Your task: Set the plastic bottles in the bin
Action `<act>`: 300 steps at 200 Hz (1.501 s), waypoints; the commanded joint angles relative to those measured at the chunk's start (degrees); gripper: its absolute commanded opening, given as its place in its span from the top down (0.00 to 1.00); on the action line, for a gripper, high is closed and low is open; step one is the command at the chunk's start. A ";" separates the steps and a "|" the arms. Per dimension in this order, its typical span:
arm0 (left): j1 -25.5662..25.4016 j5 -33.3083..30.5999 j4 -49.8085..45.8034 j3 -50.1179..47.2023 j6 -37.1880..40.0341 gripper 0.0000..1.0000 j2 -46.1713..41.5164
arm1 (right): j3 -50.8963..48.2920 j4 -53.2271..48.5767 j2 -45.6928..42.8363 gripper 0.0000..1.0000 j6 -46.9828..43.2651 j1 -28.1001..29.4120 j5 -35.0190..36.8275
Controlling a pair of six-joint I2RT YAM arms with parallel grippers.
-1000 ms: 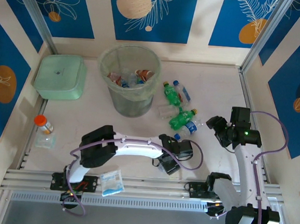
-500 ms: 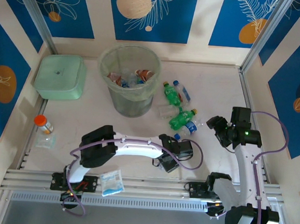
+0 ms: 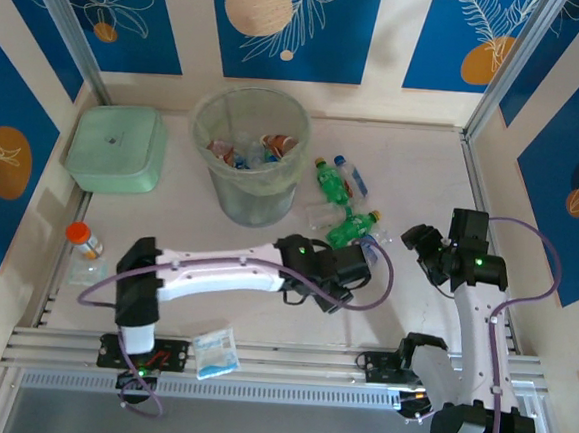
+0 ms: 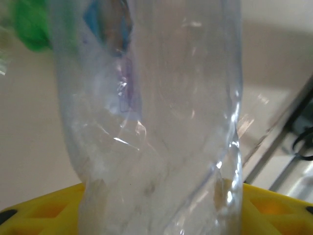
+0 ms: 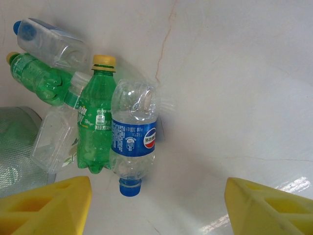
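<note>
A crushed clear plastic bottle (image 4: 156, 122) stands between the yellow fingers of my left gripper (image 4: 161, 208), which is shut on it. In the top view that gripper (image 3: 337, 270) is just in front of the bottle pile. The pile holds a green bottle (image 3: 330, 180), a second green one (image 3: 349, 229) and a clear one with a blue label (image 5: 133, 139). The round pale-green bin (image 3: 251, 198) stands at the back with several bottles inside. My right gripper (image 3: 419, 249) hovers open to the right of the pile, its jaws (image 5: 159, 200) wide apart over bare table.
A square pale-green lidded box (image 3: 116, 148) sits at the back left. An orange-capped little bottle (image 3: 84, 238) lies by the left wall. A blue-and-white sachet (image 3: 216, 351) rests on the front rail. Blue patterned walls close in the table.
My left gripper has closed on the clear bottle and moved away from the front edge toward the pile; its arm has stretched out leftward. The right arm has barely shifted.
</note>
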 commanded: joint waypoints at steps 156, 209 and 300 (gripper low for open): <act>23.14 -4.24 -12.72 25.06 8.66 0.37 -8.22 | 2.29 -1.13 11.31 0.22 2.60 17.97 8.45; 16.24 11.60 5.11 -8.54 4.60 0.14 -18.74 | 0.57 -1.11 12.43 0.23 5.39 18.32 9.97; 1.73 17.58 14.88 -5.66 10.87 0.01 5.88 | 0.22 -5.24 6.63 0.23 4.21 3.75 5.68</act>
